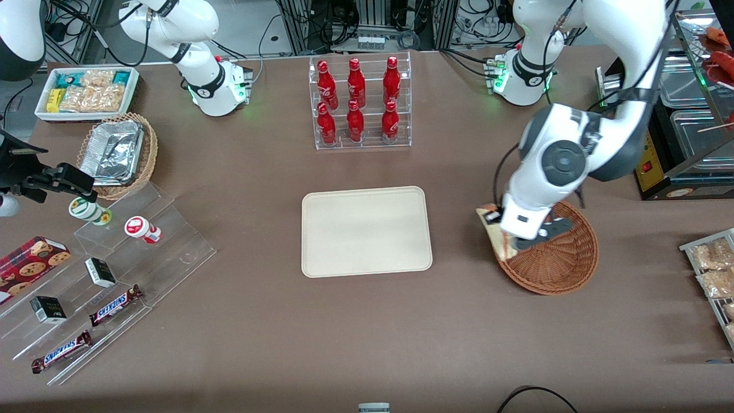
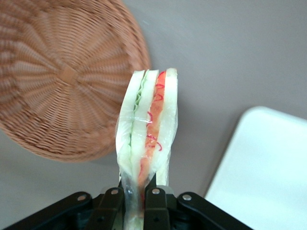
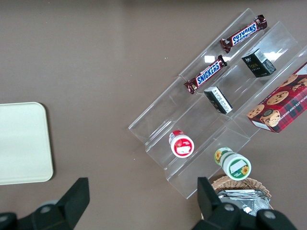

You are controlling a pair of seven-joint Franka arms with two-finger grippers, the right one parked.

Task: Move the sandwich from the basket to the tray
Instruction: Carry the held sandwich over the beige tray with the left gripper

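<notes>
The clear-wrapped sandwich (image 2: 148, 124), white bread with green and red filling along its edge, hangs upright between the fingers of my left gripper (image 2: 135, 191), which is shut on its lower end. In the front view the gripper (image 1: 509, 236) hovers over the rim of the reddish-brown woven basket (image 1: 565, 261) on the side toward the tray, and the sandwich (image 1: 492, 226) sticks out past that rim. In the wrist view the basket (image 2: 62, 81) shows nothing inside it. The beige tray (image 1: 367, 229) lies flat on the table beside the basket, and one rounded corner of the tray (image 2: 268, 177) shows under the wrist.
A clear rack of red bottles (image 1: 361, 103) stands farther from the front camera than the tray. Toward the parked arm's end are an acrylic stepped shelf with snacks (image 1: 114, 269), a lighter wicker basket of foil containers (image 1: 117, 152) and a white bin of packets (image 1: 86, 92). A rack of packets (image 1: 714, 264) sits at the working arm's end.
</notes>
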